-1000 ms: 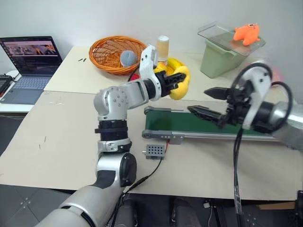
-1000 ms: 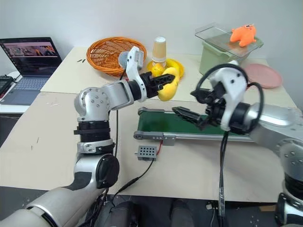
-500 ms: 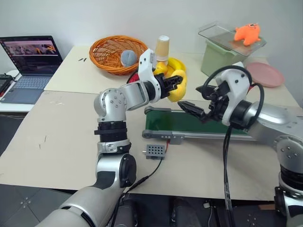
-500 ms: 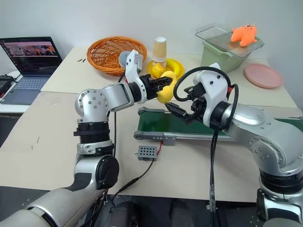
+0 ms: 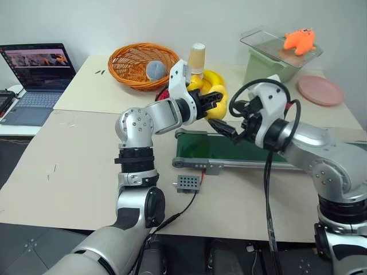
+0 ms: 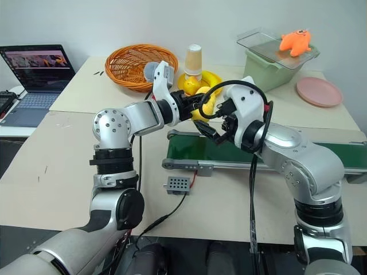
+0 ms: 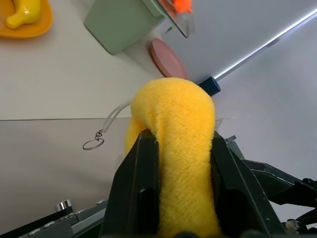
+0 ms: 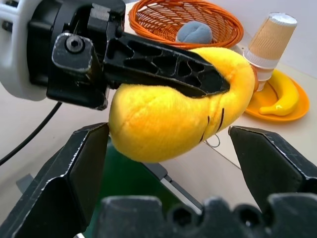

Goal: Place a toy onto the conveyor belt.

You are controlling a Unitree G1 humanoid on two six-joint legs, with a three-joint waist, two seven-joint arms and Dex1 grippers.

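Observation:
A yellow plush toy (image 5: 218, 110) hangs in the air just above the left end of the conveyor belt (image 5: 246, 152), a dark green belt between grey rails. My left gripper (image 7: 179, 140) is shut on the toy, with a black finger on each side of it. My right gripper (image 8: 168, 134) comes in from the right and stands open, one finger on either side of the toy (image 8: 173, 115) with a gap on both sides. In the left eye view the right gripper (image 5: 230, 118) is right beside the toy.
A small grey control box (image 5: 186, 183) lies in front of the belt. Behind it are an orange basket (image 5: 137, 73), a paper cup (image 5: 197, 57) and a yellow plate with a banana (image 6: 216, 78). A green bin (image 5: 266, 71) carries an orange toy (image 5: 298, 40). A pink plate (image 5: 321, 90) lies far right, a laptop (image 5: 37, 74) far left.
My right gripper has swung left, over the belt and up to the toy, and its open fingers now flank it. The left gripper has kept the toy in place.

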